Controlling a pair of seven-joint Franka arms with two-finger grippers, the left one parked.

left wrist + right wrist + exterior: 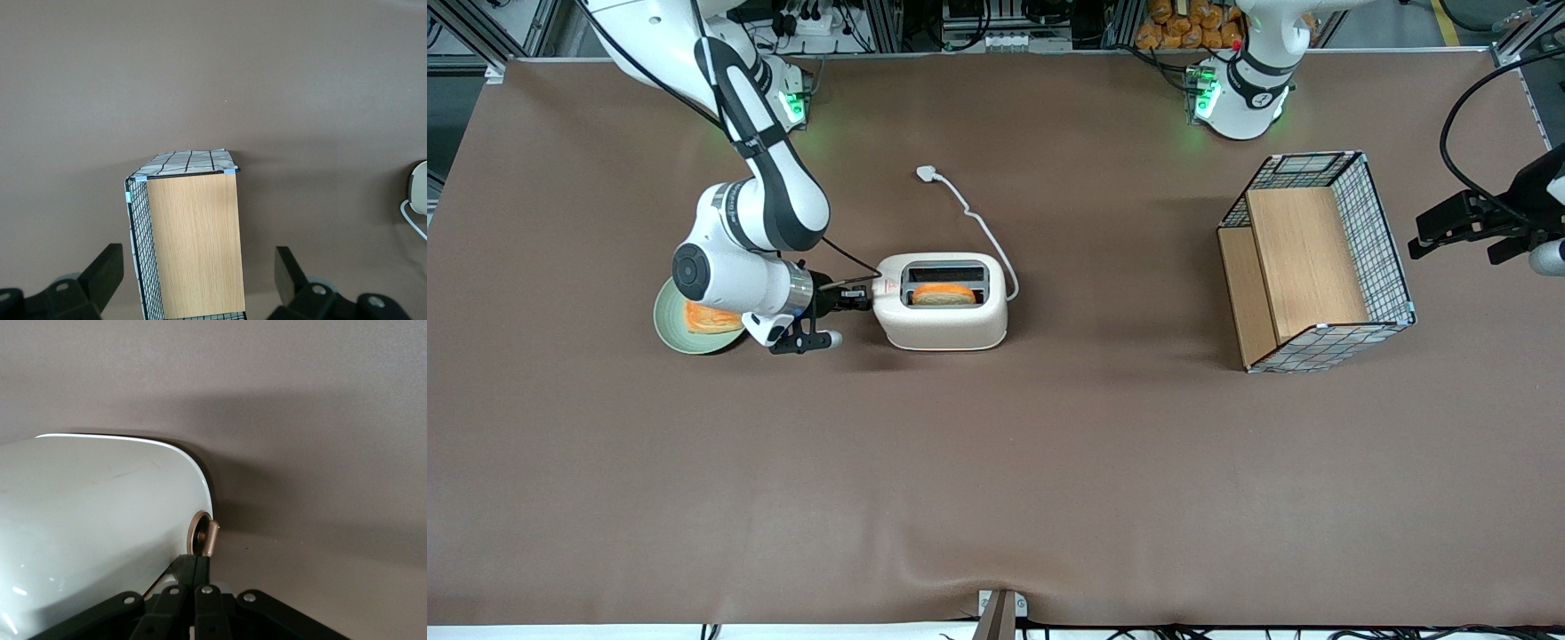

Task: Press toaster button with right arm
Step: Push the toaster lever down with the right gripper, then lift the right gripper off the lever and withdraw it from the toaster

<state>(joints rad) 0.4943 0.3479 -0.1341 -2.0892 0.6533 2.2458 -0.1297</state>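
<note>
The cream-white toaster [941, 302] stands on the brown table with a slice of toast [943, 294] in its dark top slot and a red triangle mark on top. Its white cord runs to a plug [927, 173] lying farther from the front camera. My right arm's black gripper [860, 300] is level with the toaster's narrow end wall, at the working arm's end of it. In the right wrist view the fingers are shut together with their tips [200, 561] right at the small round toaster button [203, 535], which projects from the white wall [100, 520].
A green plate [676, 331] with a piece of bread [710, 318] lies under my arm's wrist. A wire basket with wooden panels [1316, 262] stands toward the parked arm's end of the table; it also shows in the left wrist view [190, 240].
</note>
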